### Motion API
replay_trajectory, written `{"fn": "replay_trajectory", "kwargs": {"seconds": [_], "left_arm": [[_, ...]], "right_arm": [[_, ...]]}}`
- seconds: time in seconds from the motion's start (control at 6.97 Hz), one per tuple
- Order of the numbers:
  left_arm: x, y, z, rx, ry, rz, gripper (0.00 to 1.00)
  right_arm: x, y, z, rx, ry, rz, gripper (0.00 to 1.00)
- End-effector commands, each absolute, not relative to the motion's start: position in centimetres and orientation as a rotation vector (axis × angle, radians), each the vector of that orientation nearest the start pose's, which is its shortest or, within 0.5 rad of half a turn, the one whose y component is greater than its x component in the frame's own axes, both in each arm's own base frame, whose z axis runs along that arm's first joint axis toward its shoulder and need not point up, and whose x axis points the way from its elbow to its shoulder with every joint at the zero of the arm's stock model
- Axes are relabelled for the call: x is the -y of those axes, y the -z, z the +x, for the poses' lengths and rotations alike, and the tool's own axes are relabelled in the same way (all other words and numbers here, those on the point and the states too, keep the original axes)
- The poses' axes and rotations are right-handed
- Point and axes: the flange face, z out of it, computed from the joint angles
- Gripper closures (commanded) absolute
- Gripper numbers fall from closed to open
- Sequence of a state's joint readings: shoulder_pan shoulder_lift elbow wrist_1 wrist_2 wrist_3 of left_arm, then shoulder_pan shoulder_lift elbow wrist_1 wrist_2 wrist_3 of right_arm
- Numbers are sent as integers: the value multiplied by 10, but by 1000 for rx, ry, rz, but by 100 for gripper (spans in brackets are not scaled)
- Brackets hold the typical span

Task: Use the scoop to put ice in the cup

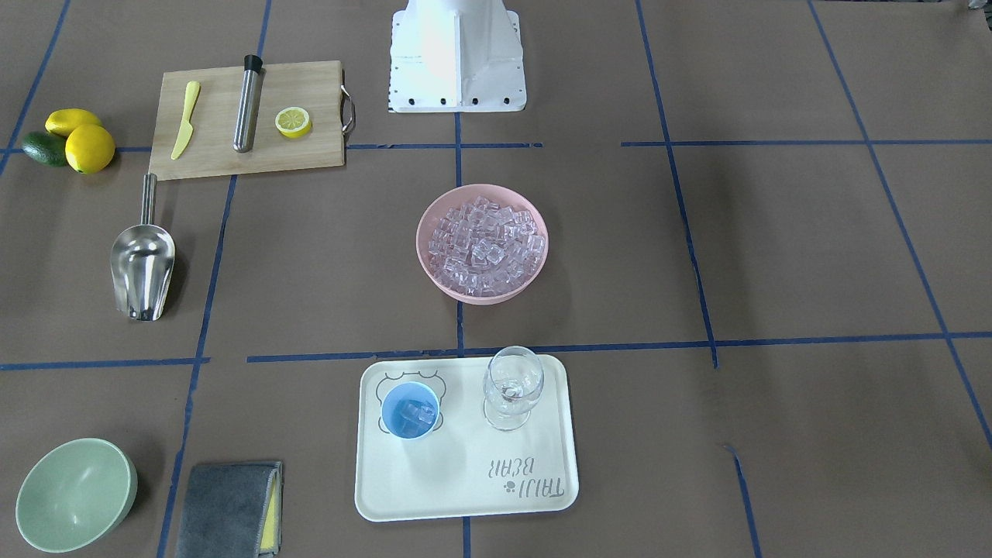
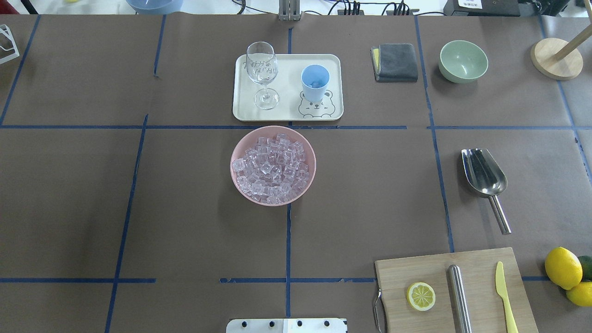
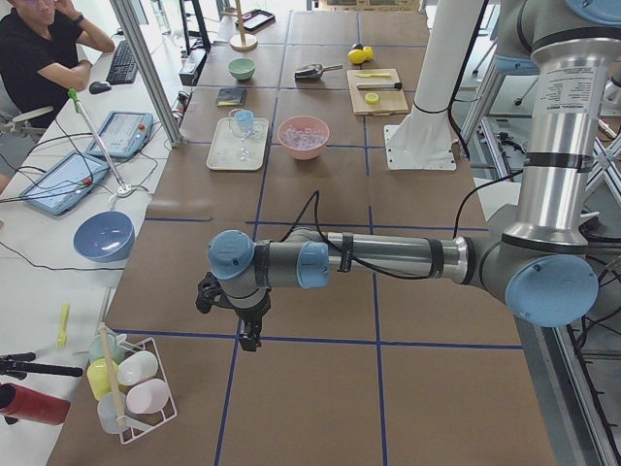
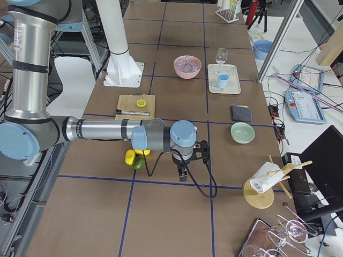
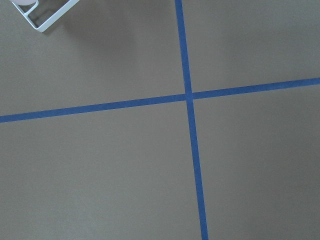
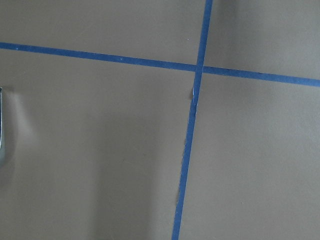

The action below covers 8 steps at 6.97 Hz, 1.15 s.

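Observation:
The ice (image 1: 482, 240) fills a pink bowl (image 2: 238, 148) at the table's middle. The light-blue cup (image 1: 410, 410) stands on a cream tray (image 1: 465, 496) and holds a few ice cubes; it also shows in the overhead view (image 2: 315, 82). The steel scoop (image 1: 142, 260) lies alone on the table, empty, trough toward the far side (image 2: 483, 173). My left gripper (image 3: 247, 330) hangs over bare table far from these, seen only in the exterior left view. My right gripper (image 4: 183, 174) shows in the exterior right view. I cannot tell whether either is open or shut.
A clear wine glass (image 1: 511, 387) stands on the tray beside the cup. A cutting board (image 1: 248, 159) holds a lemon half, a steel cylinder and a yellow knife. A green bowl (image 1: 74, 496), a grey cloth (image 1: 229, 508) and lemons (image 1: 87, 147) lie near the edges.

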State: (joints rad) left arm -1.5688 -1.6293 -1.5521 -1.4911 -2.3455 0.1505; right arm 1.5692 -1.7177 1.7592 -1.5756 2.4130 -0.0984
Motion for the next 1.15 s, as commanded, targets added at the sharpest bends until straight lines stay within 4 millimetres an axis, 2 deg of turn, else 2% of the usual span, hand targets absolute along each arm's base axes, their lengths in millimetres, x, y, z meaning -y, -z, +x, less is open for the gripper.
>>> {"fn": "replay_trajectory", "kwargs": {"seconds": [0.0,0.29,0.57,1.0], "left_arm": [[514,-646,-63,-776,-129,20,0],[514,-648,-62,-778,-120,11,0],[514,-649,-62,-778,-118,9,0],[515,-648,-62,-778,-118,11,0]], "right_arm": [[433,-628,58,838,110,80,0],[433,-628,58,839,91,71,0],[441,-621,59,836,-22,36,0],[442,-625,61,797,-29,34,0]]}}
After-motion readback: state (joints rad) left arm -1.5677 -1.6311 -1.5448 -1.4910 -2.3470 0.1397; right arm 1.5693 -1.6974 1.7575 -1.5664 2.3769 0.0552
